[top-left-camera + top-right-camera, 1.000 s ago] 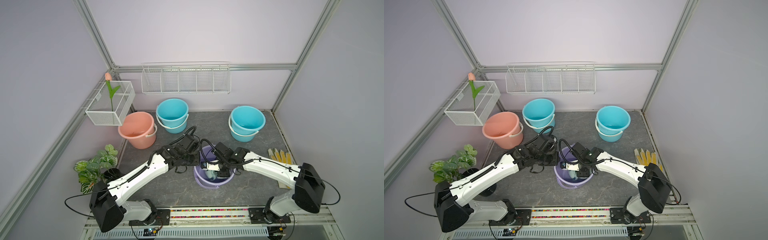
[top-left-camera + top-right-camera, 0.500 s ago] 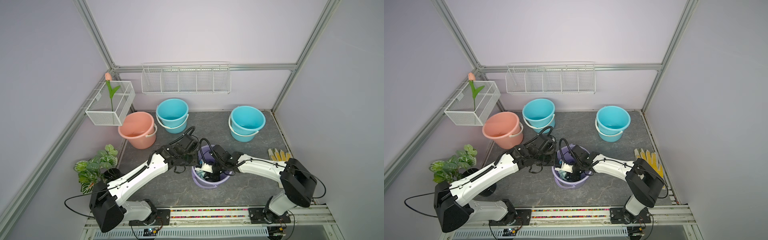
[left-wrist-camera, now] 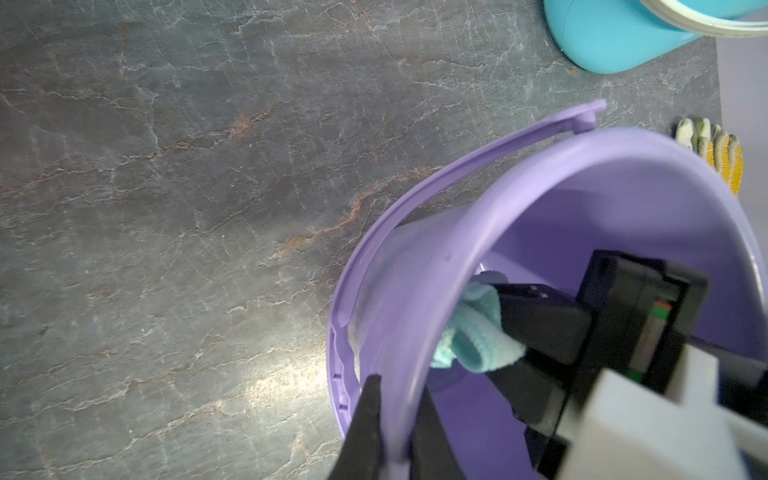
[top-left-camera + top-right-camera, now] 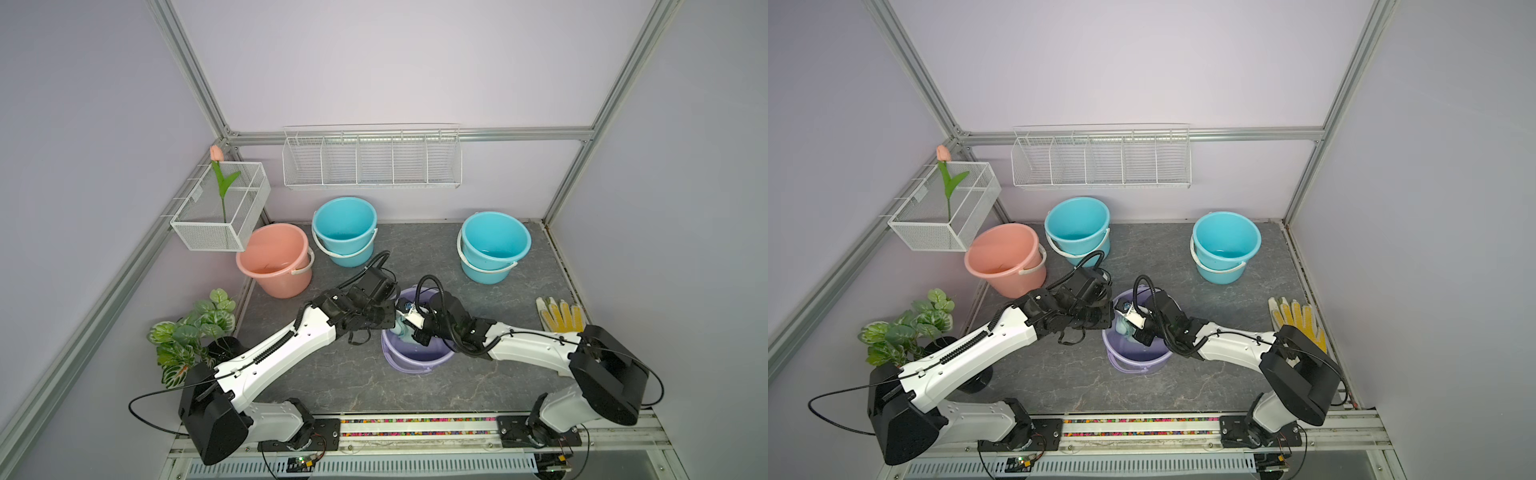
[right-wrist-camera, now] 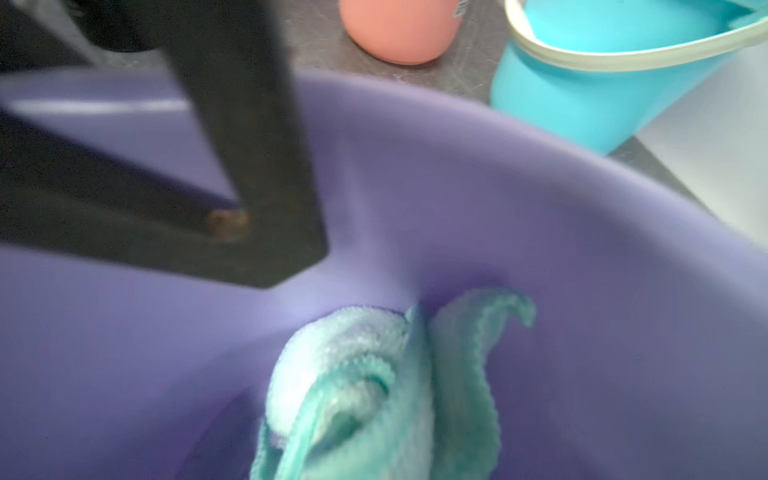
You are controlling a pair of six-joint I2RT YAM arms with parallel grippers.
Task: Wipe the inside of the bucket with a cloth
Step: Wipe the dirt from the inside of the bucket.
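Observation:
A purple bucket (image 4: pixel 415 362) (image 4: pixel 1138 362) stands mid-floor. My left gripper (image 4: pixel 390 316) (image 3: pixel 399 386) is shut on its left rim (image 3: pixel 540 174), one finger outside the wall and one finger (image 5: pixel 249 166) inside. The cloth (image 4: pixel 401 330) (image 4: pixel 1121 328) (image 3: pixel 473 345) (image 5: pixel 374 374), mint-green terry, is bunched against the inner wall (image 5: pixel 540 208) close to that rim. My right gripper (image 4: pixel 409 332) (image 4: pixel 1130 332) (image 3: pixel 507 332) reaches down into the bucket and is shut on the cloth. In the right wrist view the cloth hides its fingertips.
A pink bucket (image 4: pixel 276 257) and a blue bucket (image 4: pixel 345 228) stand behind the left arm, and another blue bucket (image 4: pixel 494 245) at back right. A yellow-and-white glove (image 4: pixel 561 316) lies at the right. A plant (image 4: pixel 195 328) and wire baskets (image 4: pixel 372 156) (image 4: pixel 220 208) line the left and back.
My right gripper has carried the cloth leftwards inside the bucket, up to the wall beside the left gripper. The bucket shifted slightly left. The left gripper keeps its hold on the rim.

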